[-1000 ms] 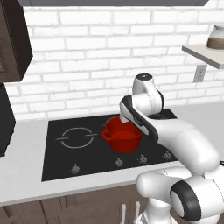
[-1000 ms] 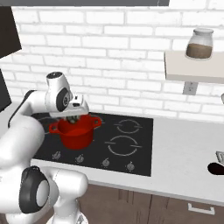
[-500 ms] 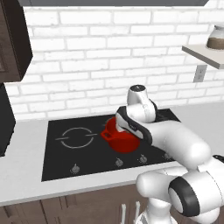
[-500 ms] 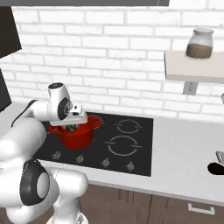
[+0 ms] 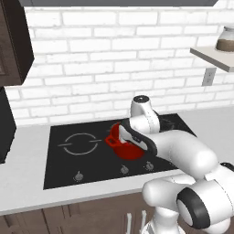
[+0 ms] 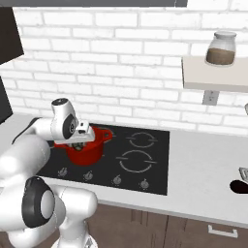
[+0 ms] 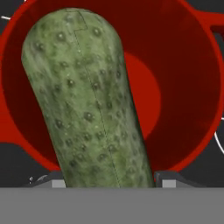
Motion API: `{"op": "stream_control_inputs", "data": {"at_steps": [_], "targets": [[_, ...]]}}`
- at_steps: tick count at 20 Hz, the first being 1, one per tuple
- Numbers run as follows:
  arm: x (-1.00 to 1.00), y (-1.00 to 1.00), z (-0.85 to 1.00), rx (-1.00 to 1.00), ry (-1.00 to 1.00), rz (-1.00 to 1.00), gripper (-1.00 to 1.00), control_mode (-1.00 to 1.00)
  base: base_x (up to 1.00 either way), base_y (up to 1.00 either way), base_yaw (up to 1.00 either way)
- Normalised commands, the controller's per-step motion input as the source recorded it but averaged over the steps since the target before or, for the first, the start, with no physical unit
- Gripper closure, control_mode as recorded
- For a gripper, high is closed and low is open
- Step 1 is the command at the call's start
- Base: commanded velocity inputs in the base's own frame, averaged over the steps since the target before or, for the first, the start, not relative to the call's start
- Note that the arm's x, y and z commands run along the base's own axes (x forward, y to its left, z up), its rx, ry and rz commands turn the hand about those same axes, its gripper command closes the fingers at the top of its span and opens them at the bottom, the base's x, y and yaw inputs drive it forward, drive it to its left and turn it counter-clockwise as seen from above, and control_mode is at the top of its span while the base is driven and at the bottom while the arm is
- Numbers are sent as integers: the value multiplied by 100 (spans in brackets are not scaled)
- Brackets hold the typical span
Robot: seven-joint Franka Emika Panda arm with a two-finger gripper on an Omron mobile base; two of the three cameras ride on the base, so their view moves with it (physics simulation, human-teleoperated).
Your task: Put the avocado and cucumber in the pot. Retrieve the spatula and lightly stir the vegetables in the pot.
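My gripper (image 7: 109, 179) is shut on the cucumber (image 7: 87, 96), a bumpy olive-green vegetable held at its lower end between the two fingertips (image 7: 54, 178). Right beneath it lies the open mouth of the red pot (image 7: 175, 87), whose visible floor is bare. From the right base view the hand (image 6: 80, 140) hangs just over the pot (image 6: 89, 154) on the hob, with a bit of the cucumber (image 6: 76, 144) at the rim. The left base view has the arm covering much of the pot (image 5: 122, 148). A dark rounded avocado (image 6: 237, 186) lies on the counter's far right.
The black hob (image 6: 140, 160) carries the pot near its middle. A small grey piece (image 6: 243, 173), cut off by the frame, lies beside the avocado. A wall shelf (image 6: 213, 80) holds a jar (image 6: 220, 48). A dark cabinet (image 5: 13, 41) hangs at the left.
The hand has come down and nearer to the pot, carrying the cucumber with it. The pot has stayed where it was.
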Motion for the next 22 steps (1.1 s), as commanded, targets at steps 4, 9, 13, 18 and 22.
{"op": "stream_control_inputs", "data": {"at_steps": [4, 9, 13, 18, 22], "targets": [[1, 0, 0, 0, 6, 0, -100, -100, 0, 0, 0], [16, 1, 1, 0, 13, 0, -100, -100, 0, 0, 0], [3, 0, 27, 0, 2, 0, -100, -100, 0, 0, 0], [-4, 0, 70, 4, -8, 0, -100, -100, 0, 0, 0], [-71, -11, 84, 4, -9, -2, -100, -100, 0, 0, 0]]}}
